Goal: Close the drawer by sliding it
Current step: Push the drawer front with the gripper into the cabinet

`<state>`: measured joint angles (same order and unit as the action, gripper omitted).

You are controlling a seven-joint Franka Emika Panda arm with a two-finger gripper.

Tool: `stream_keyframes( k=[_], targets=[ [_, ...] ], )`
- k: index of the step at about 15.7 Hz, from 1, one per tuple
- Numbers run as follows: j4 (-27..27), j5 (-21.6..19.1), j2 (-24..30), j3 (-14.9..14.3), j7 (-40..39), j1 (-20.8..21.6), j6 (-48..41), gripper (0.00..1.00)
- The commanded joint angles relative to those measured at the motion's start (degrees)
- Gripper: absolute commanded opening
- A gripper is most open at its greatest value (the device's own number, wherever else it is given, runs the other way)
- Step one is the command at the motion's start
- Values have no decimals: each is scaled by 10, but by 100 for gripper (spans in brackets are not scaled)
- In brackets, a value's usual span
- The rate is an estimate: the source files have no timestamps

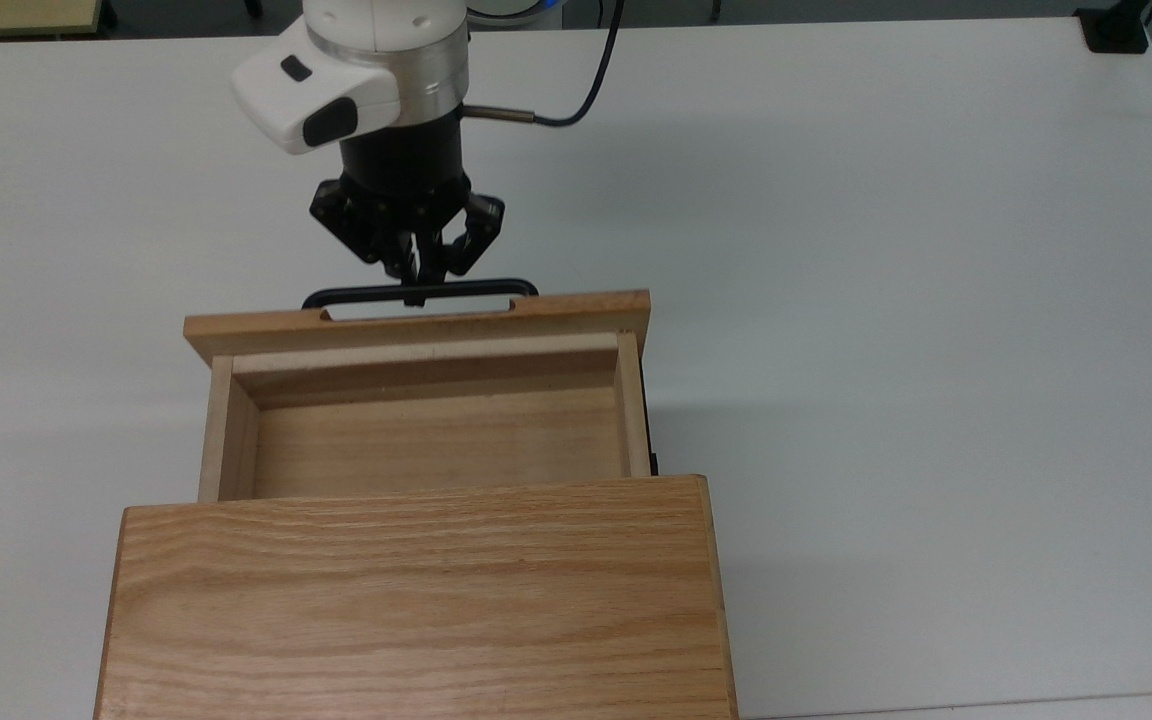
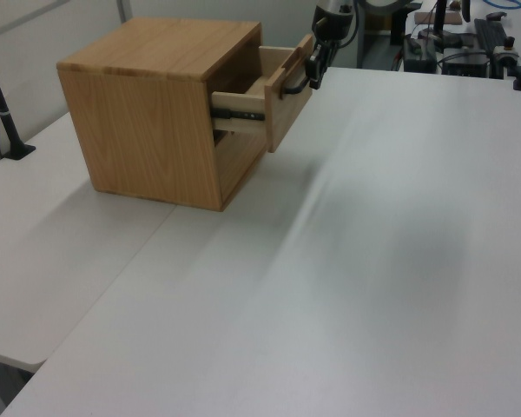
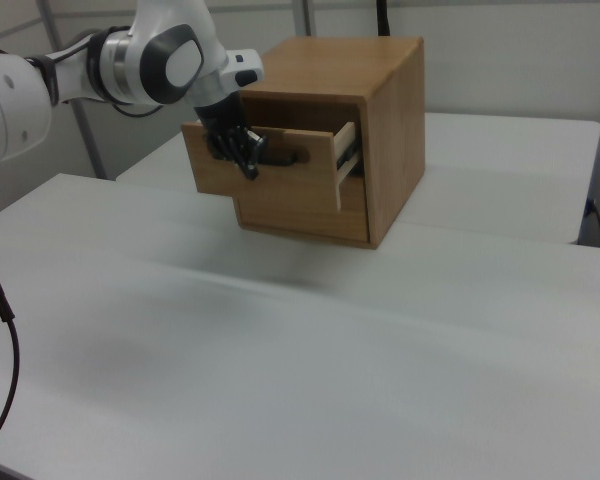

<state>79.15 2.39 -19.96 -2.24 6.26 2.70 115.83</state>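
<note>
Top view: the pincer (image 1: 418,290), fingers pinched together and gripping nothing, presses its tip against the black handle (image 1: 420,291) of the half-open drawer (image 1: 426,440), directly ahead of it. A straight, centred push along the slides should keep the drawer from skewing into the cabinet (image 1: 416,600) beyond.

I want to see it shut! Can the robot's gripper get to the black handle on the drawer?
Probably yes. The gripper is already against the black handle of the drawer, with nothing in between.
</note>
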Motion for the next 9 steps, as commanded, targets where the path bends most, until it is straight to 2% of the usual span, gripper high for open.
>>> stream_keyframes(
  k=[1, 6, 9],
  targets=[
    [-53, -9, -45, -35, 38, 32, 52, 6],
    [-74, -9, -83, -70, 89, 63, 154, 7],
    [-75, -8, -103, -73, 117, 72, 203, 7]
  ],
)
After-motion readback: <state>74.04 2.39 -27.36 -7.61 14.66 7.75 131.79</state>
